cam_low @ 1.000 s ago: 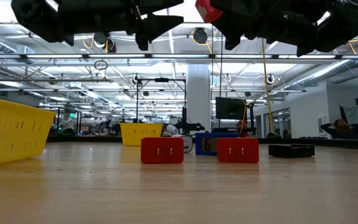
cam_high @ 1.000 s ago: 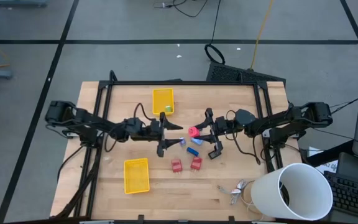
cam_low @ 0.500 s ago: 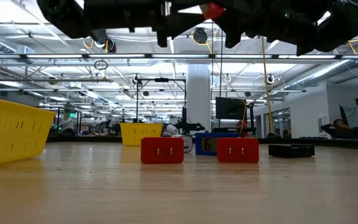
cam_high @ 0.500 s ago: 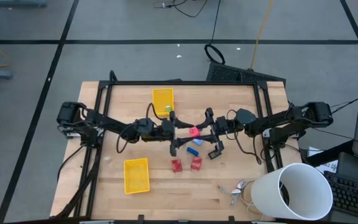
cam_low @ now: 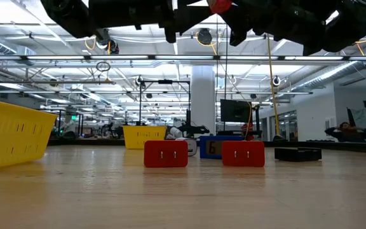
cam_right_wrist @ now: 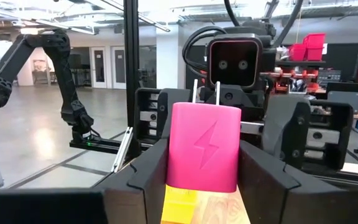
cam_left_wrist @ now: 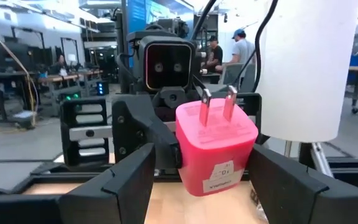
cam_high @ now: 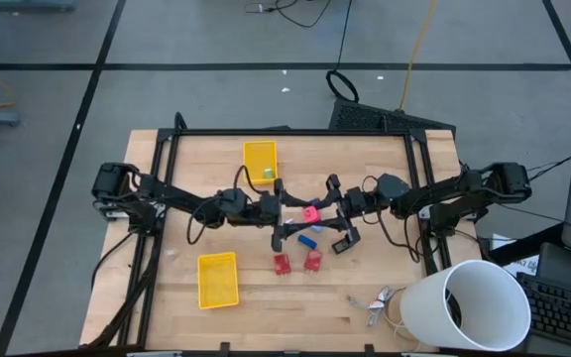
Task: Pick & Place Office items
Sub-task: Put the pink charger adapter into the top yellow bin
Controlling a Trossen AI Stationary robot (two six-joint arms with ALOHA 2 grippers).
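Seen from above, near the frame's centre: right gripper clamped on a pink plug-in charger, held above the wooden table; left gripper facing it from the left, fingers spread wide to either side of the charger without closing on it. Just below the charger, a blue block on the table; lower again, two red blocks side by side; right of the blue one, a black piece. One yellow tray at upper centre with a small green item by its lower edge, another yellow tray at lower left. Silvery metal bits at lower right, beside a large white cylinder. From table height: both dark arms along the top edge, a red-pink corner of the charger showing between them at top centre; the two red blocks standing on the table at mid-frame, the blue block behind and between them, the black piece to the right, a yellow tray at the left edge. Left wrist view: charger at centre, prongs up, the left arm's own fingers apart on both sides and clear of it. Right wrist view: charger with a lightning mark, pinched between the right arm's own fingers, which touch its sides.
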